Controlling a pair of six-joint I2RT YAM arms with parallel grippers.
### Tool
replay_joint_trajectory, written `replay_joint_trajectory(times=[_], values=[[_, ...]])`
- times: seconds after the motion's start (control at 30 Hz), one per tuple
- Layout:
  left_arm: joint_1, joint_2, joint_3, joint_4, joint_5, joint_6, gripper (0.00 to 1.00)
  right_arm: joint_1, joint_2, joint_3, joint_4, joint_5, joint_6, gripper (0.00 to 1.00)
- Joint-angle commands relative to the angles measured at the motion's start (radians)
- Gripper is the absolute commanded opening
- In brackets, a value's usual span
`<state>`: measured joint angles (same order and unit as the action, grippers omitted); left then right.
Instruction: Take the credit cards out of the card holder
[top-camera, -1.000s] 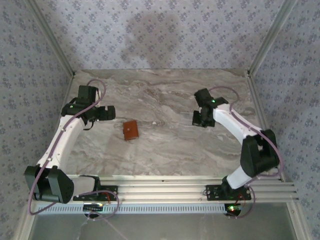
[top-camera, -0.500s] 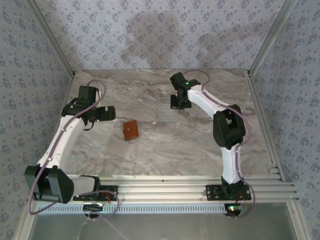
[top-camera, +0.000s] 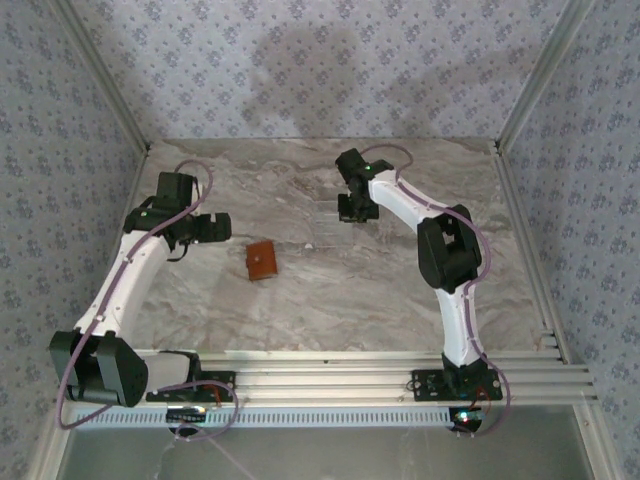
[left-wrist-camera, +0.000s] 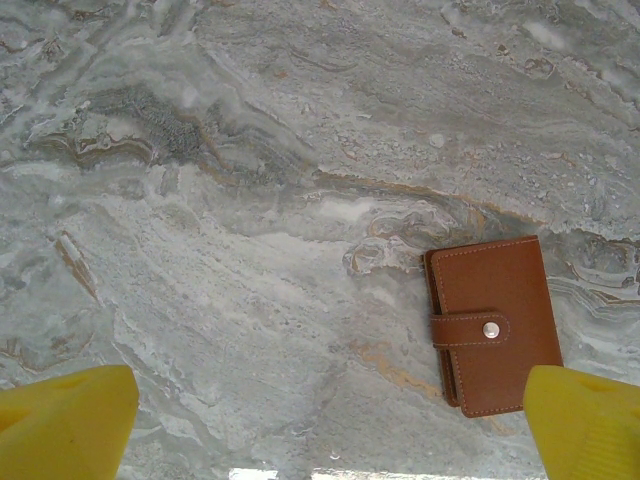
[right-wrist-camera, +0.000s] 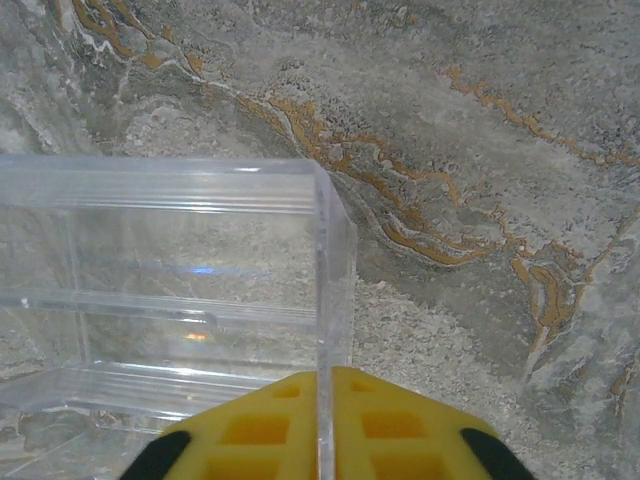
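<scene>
1. Brown leather is covering the holder (top-camera: 262, 262), which is lying shut on the marble table (top-camera: 380, 290), left of centre. Its strap (left-wrist-camera: 470, 330) is snapped across the front. No cards are showing, so I am judging them tucked inside.
2. The holder is looking light and flat, fairly stiff but flexing at the fold. It is likely sliding on the smooth stone if pushed from one side only.
3. The long edges are looking like the best hold, with one arm pinning it while the other is lifting the strap by its free end. The cards, thin and slick, are probably needing a pinch on an exposed edge.
4. The left gripper (top-camera: 218, 227) is hanging spread wide just left of the holder and slightly farther back, with nothing between its fingers (left-wrist-camera: 65, 420).
5. The right gripper (top-camera: 352, 210) is clamping the thin wall of a clear box (right-wrist-camera: 180, 260), right of the holder, farther back and well apart from it.
6. The way from the left gripper to the holder is looking open. The box is occupying the right arm, and the snap is barring access to the cards.
</scene>
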<state>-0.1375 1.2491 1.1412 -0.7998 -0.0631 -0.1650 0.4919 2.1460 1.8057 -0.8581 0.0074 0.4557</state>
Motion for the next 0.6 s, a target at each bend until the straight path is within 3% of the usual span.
replay_joint_trajectory(times=[0.0,0.33,0.47,0.57], values=[[0.003,-0.01,-0.003,0.008,0.019,0.014,0.99,0.007,0.003,0.024,-0.031,0.003,0.001,0.18],[-0.03,0.063,0.051,-0.066,0.004,-0.072,0.99,0.008,-0.1,-0.005,-0.025,0.027,0.007,0.22],[-0.138,0.149,0.09,-0.088,-0.12,-0.154,0.98,0.008,-0.161,-0.028,-0.016,0.03,0.003,0.22],[-0.197,0.25,0.121,-0.089,-0.13,-0.285,0.98,0.011,-0.194,-0.038,-0.027,0.037,0.0,0.22]])
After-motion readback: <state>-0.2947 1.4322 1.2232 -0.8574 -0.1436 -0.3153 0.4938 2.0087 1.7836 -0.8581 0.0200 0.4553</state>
